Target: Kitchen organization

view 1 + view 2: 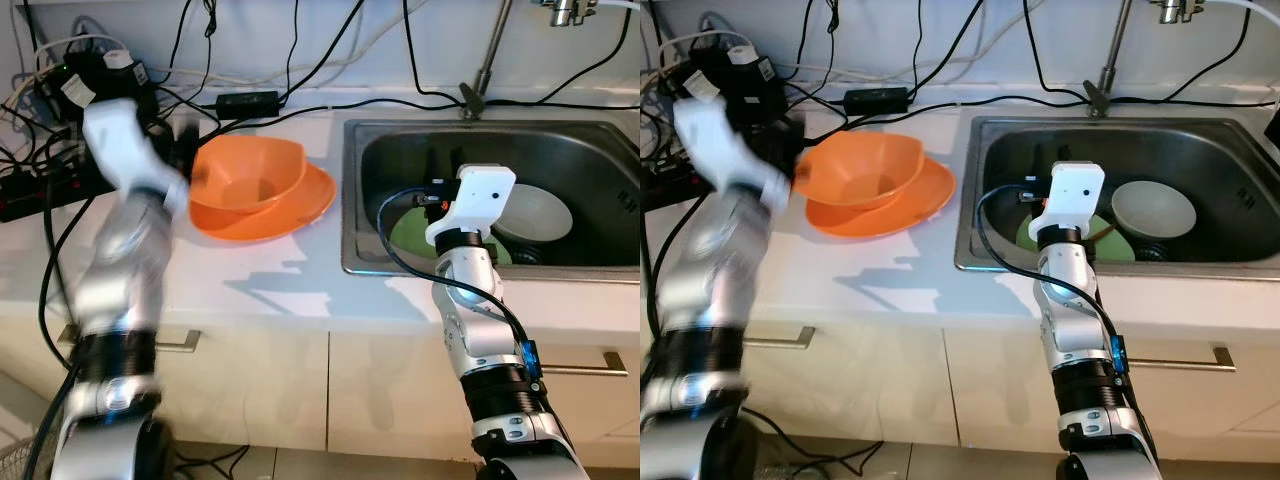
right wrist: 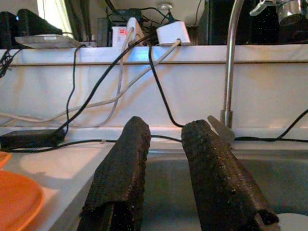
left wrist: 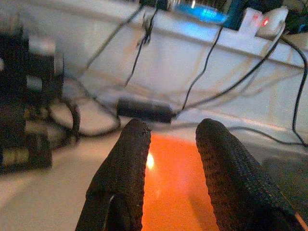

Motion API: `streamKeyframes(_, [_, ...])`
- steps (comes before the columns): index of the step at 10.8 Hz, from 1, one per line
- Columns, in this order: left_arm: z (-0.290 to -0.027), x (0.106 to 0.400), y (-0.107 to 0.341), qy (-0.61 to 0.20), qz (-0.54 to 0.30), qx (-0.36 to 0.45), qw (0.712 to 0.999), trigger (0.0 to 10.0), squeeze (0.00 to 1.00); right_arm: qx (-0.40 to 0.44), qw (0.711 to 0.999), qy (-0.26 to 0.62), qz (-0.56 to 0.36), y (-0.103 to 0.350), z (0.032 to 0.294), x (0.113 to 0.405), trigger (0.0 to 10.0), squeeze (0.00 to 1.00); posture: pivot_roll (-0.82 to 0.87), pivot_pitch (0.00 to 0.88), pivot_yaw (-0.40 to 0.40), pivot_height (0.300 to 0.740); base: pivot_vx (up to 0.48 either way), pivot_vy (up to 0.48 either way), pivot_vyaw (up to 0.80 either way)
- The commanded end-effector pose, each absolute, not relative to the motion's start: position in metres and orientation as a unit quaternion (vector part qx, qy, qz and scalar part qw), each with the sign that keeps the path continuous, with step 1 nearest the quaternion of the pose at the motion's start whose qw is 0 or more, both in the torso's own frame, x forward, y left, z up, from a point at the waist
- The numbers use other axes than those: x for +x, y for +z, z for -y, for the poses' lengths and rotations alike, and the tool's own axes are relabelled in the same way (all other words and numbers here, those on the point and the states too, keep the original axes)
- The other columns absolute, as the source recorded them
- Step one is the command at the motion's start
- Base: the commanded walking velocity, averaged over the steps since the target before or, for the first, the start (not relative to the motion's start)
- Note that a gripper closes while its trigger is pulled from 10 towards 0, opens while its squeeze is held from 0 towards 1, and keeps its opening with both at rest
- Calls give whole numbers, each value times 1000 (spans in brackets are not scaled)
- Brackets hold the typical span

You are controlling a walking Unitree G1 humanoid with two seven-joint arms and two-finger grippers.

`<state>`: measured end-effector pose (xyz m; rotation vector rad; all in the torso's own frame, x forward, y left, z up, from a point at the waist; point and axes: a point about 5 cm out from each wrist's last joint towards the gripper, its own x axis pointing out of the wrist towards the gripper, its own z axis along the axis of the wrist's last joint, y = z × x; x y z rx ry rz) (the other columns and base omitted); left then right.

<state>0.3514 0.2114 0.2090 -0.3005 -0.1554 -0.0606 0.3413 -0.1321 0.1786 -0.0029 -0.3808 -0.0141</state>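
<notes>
An orange bowl [image 1: 250, 175] rests in an orange plate [image 1: 305, 205] on the white counter, left of the sink [image 1: 352, 190]. My left gripper [image 3: 168, 127] is at the bowl's left rim, blurred, with its fingers open and orange surface showing between them. Inside the sink lie a green plate [image 1: 412, 235] and a white dish [image 1: 535, 213]. My right gripper [image 2: 166, 126] hovers over the sink's front part, open and holding nothing, pointing at the faucet [image 2: 230, 62]. In the head views its white wrist housing [image 1: 478, 200] hides the fingers.
Black cables, a power adapter [image 1: 245, 101] and a power strip [image 1: 35, 190] crowd the counter's back left. The faucet base [image 1: 472, 98] stands behind the sink. Cabinet drawers with handles [image 1: 590, 368] are below the counter edge.
</notes>
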Motion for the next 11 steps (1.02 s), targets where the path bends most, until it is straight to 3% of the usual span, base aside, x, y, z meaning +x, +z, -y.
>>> streamKeyframes(1, [-220,348,211,-46,84,-174,980,10000,0,-4,983,-4,185,176,131,341,10000,0,70,0,57,740,0,0,0])
streamKeyframes(4, [-266,331,214,-19,116,-224,967,10000,0,-2,983,0,183,174,129,339,10000,0,72,0,60,740,0,0,0])
streamKeyframes(5, [-270,328,216,-19,124,-227,966,10000,1000,-2,983,0,182,174,129,340,10000,0,75,0,60,740,0,0,0])
streamKeyframes(10, [-247,332,198,-65,50,-201,976,10000,1000,-1,984,6,179,171,125,338,10000,0,68,0,69,740,0,0,0])
streamKeyframes(11, [-244,333,197,-62,27,-164,984,10000,0,-1,984,5,177,170,125,338,10000,0,67,0,73,740,0,0,0])
